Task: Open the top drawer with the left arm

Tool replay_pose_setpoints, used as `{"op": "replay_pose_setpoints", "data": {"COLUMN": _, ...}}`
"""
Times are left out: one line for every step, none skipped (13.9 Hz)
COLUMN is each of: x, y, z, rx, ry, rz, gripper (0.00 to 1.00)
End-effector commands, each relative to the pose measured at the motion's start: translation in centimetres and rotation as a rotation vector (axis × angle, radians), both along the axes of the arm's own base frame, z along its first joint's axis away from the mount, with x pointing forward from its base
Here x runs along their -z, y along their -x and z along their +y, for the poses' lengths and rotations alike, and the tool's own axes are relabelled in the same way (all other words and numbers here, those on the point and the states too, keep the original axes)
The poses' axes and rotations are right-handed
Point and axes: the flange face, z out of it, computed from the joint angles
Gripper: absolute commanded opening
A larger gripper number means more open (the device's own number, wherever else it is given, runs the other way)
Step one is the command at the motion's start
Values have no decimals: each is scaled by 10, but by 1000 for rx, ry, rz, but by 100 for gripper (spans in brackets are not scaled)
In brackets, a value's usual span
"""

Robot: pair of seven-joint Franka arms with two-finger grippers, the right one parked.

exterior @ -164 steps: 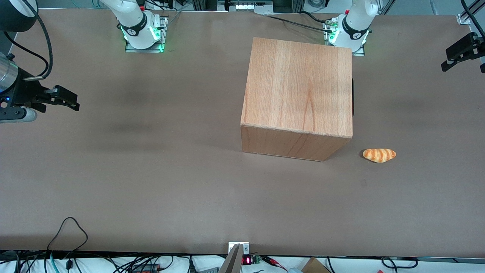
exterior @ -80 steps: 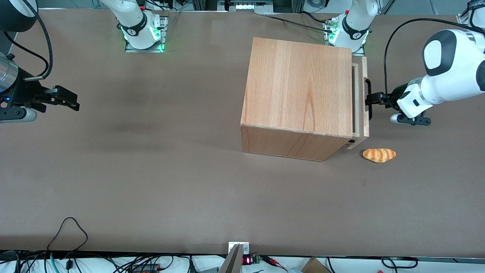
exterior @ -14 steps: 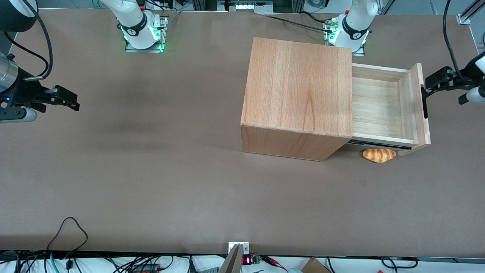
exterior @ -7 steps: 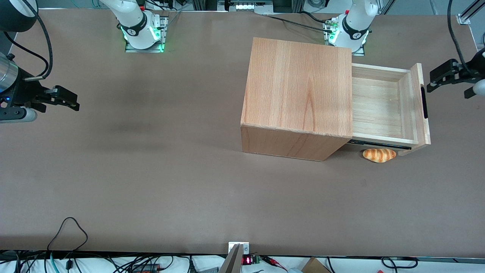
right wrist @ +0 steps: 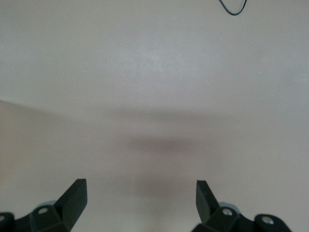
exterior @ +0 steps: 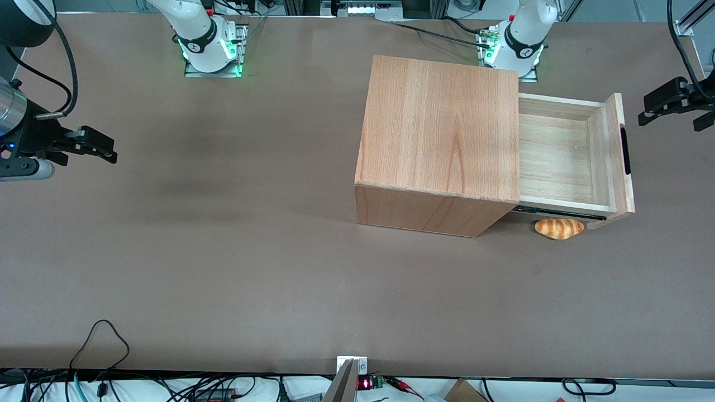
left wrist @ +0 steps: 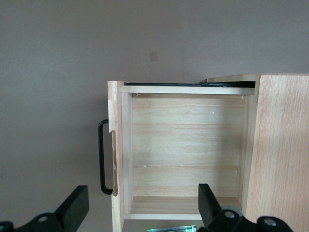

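One drawer, the top drawer (exterior: 561,157), is pulled well out of the cabinet (exterior: 441,145), tray bare, sliding axis along the table toward the working arm's end. Its front panel faces that end; the black handle (exterior: 626,151) runs 12-to-6 in the front view. Gripper (exterior: 648,109) of the left arm (exterior: 684,95) is released, fingers (left wrist: 72,208) spread wide, holding nothing, clear of the handle at about its 2 o'clock. Bread roll (exterior: 559,228) lies on the table (exterior: 223,251) beside the drawer, nearer the front camera.
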Motion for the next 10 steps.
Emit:
{"op": "replay_pose_setpoints", "data": {"x": -7, "y": 3, "z": 4, "rx": -31, "ry": -14, "rz": 2, "gripper": 100}}
{"op": "replay_pose_setpoints", "data": {"x": -17, "y": 3, "z": 5, "rx": -31, "ry": -13, "rz": -21, "gripper": 100}}
{"op": "replay_pose_setpoints", "data": {"x": -23, "y": 2, "z": 5, "rx": -33, "ry": -14, "rz": -33, "gripper": 100}}
{"op": "replay_pose_setpoints", "data": {"x": -23, "y": 3, "z": 5, "rx": -33, "ry": -15, "rz": -35, "gripper": 100}}
{"op": "replay_pose_setpoints", "data": {"x": -24, "y": 2, "z": 4, "rx": -30, "ry": -17, "rz": -35, "gripper": 100}}
{"op": "replay_pose_setpoints", "data": {"x": -24, "y": 3, "z": 4, "rx": -31, "ry": -21, "rz": -35, "gripper": 100}}
{"op": "replay_pose_setpoints", "data": {"x": -24, "y": 2, "z": 3, "rx": -29, "ry": -21, "rz": -35, "gripper": 100}}
{"op": "replay_pose_setpoints", "data": {"x": -23, "y": 2, "z": 3, "rx": -29, "ry": -16, "rz": -35, "gripper": 100}}
{"op": "replay_pose_setpoints", "data": {"x": -23, "y": 2, "z": 2, "rx": -27, "ry": -16, "rz": -35, "gripper": 100}}
{"op": "replay_pose_setpoints", "data": {"x": -23, "y": 2, "z": 1, "rx": -27, "ry": -16, "rz": -35, "gripper": 100}}
